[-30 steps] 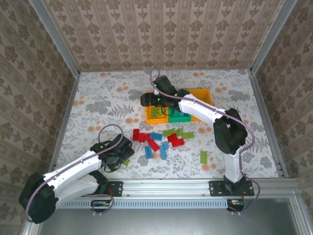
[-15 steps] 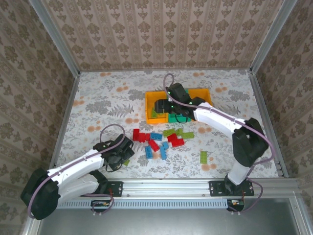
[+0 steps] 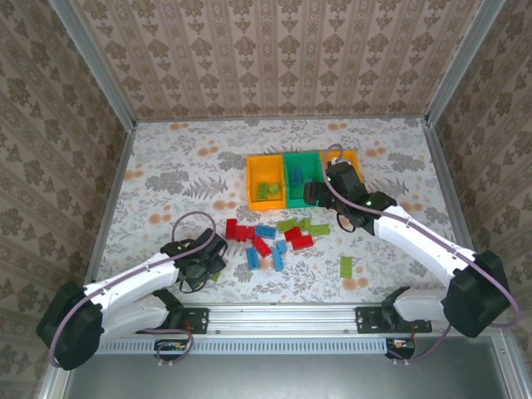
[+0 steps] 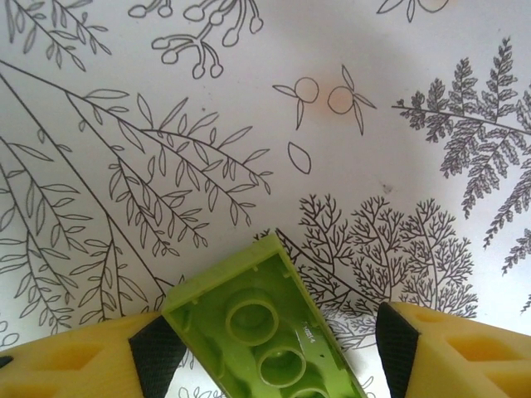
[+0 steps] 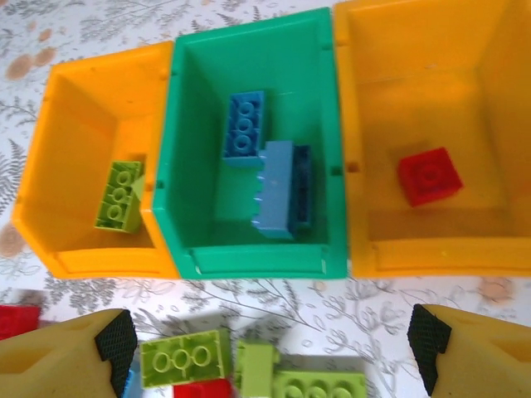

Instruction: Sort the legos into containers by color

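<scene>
A light green lego (image 4: 265, 332) lies upside down on the table between the fingers of my left gripper (image 4: 274, 352). The left pad (image 4: 156, 352) touches its corner and the right pad (image 4: 394, 348) stands apart, so the jaws are open. From above, this gripper (image 3: 211, 264) is at the near left by that lego (image 3: 218, 275). My right gripper (image 5: 272, 344) hangs open and empty just in front of the containers (image 5: 249, 257). The left orange bin (image 5: 62, 149) holds a green brick, the green bin blue bricks (image 5: 245, 124), the right orange bin (image 5: 498, 224) a red brick (image 5: 428, 176).
Loose red, blue and green legos (image 3: 274, 237) lie in a cluster mid-table, between the bins (image 3: 253, 199) and the near rail. One green brick (image 3: 346, 266) lies apart at the right. My right gripper (image 3: 311, 198) hovers over the cluster's far edge. Walls enclose the table.
My right arm has drawn back from over the bins toward the right and near side, jaws widening. The left gripper's jaws have narrowed around the green lego.
</scene>
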Robot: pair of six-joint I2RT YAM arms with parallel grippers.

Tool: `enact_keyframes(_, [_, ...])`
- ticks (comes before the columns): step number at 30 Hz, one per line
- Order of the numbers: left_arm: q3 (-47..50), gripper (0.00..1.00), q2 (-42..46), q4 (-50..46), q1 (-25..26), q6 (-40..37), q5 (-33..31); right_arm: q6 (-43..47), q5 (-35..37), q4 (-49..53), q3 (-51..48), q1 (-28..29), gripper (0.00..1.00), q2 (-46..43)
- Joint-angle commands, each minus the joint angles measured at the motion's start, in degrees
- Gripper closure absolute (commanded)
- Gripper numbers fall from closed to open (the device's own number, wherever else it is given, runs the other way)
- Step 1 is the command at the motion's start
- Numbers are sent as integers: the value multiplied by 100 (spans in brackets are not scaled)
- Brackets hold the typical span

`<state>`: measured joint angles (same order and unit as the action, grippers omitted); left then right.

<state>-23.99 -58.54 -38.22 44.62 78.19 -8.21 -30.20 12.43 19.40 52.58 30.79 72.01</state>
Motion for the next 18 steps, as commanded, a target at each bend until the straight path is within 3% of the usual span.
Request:
enact_keyframes(1, [259, 35, -271, 799, 2, -329, -154, -64, 365, 339, -333, -11, 12, -380])
enact_keyframes(9, [325, 57, -205, 1018, 9, -419, -189, -254, 716, 660, -1075, -20, 10, -886])
enact_keyframes(18, [76, 65, 385, 713, 9, -647, -562, -578, 641, 885, -1780, -17, 10, -1324])
